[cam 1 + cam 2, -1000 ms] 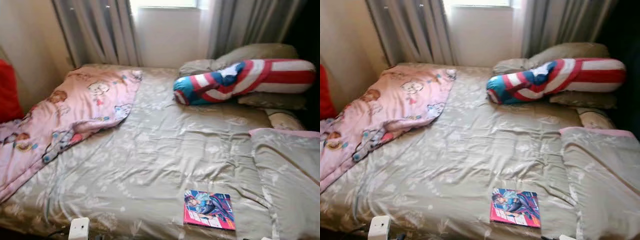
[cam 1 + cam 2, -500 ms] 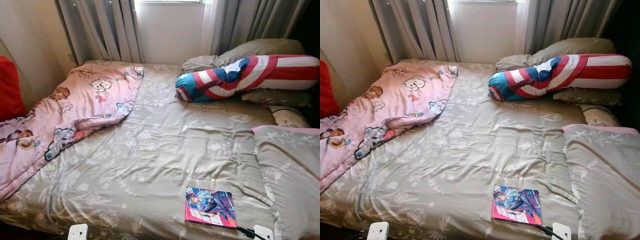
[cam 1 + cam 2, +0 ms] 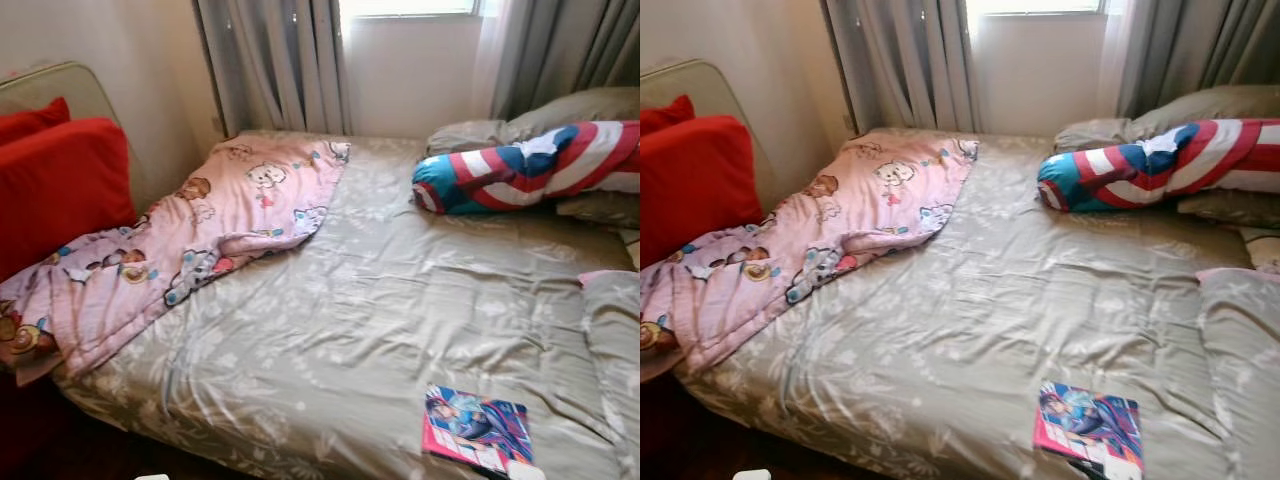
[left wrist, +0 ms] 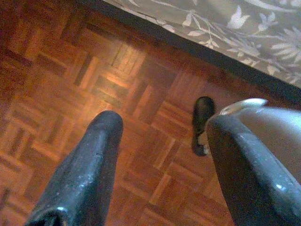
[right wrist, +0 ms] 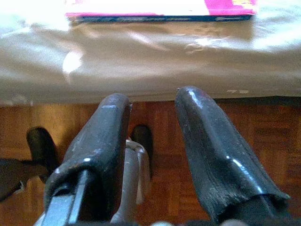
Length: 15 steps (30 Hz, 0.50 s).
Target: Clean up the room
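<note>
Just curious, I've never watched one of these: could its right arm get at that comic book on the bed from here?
Probably yes. The book lies at the bed's near edge, nothing on it; the right end effector hangs open just below that edge.

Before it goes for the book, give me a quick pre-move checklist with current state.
1. Book located: ok, flat on the sheet near the bed's front edge, toward the robot's right.
2. Book top free of clutter: ok, nothing lies on it.
3. Right gripper open and empty: ok, fingers apart, below the bed edge with the book's pink edge ahead.
4. Left gripper open and empty: ok, over the parquet floor beside the bed.
5. Room around the book: ok, pink blanket and striped bolster lie well away.
6. Book edge graspable: cannot tell, it lies flush on the soft sheet.
</note>
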Available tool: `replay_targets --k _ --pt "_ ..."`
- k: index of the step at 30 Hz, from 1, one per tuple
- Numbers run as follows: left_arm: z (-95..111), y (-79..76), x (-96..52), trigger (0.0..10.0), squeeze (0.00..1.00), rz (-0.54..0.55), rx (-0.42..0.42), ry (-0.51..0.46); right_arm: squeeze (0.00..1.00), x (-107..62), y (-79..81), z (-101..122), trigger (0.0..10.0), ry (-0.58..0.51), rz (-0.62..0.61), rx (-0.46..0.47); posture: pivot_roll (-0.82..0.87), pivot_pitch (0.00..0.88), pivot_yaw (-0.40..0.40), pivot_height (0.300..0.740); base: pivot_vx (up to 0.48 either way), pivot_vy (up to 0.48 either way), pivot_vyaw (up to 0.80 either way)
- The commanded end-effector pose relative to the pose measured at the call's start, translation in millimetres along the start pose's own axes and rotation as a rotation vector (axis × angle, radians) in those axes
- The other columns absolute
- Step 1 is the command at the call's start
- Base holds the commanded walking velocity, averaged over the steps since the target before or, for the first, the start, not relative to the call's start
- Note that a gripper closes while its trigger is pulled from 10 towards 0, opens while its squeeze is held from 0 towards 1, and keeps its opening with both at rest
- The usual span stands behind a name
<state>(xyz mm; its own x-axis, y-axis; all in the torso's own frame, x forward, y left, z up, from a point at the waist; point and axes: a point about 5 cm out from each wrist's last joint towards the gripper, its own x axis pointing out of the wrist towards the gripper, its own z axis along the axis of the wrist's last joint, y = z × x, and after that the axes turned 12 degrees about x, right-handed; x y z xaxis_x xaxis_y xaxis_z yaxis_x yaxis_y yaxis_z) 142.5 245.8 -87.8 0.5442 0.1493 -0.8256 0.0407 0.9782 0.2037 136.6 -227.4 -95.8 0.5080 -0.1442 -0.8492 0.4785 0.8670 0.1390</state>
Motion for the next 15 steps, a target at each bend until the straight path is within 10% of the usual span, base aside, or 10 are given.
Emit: replay_targets --k 1,15 --pt "-4 3.6 -1.0 10.0 0.00 0.011 0.018 0.021 0.00 0.9 11.8 -4 10.0 -0.002 0.029 -0.001 0.01 0.000 0.028 0.740 0.000 0.000 0.00" --pt "12 7.0 2.2 10.0 0.00 0.017 0.015 -0.020 0.00 0.3 16.6 -10 10.0 0.004 0.030 0.006 0.01 0.000 0.029 0.740 0.000 0.047 0.00"
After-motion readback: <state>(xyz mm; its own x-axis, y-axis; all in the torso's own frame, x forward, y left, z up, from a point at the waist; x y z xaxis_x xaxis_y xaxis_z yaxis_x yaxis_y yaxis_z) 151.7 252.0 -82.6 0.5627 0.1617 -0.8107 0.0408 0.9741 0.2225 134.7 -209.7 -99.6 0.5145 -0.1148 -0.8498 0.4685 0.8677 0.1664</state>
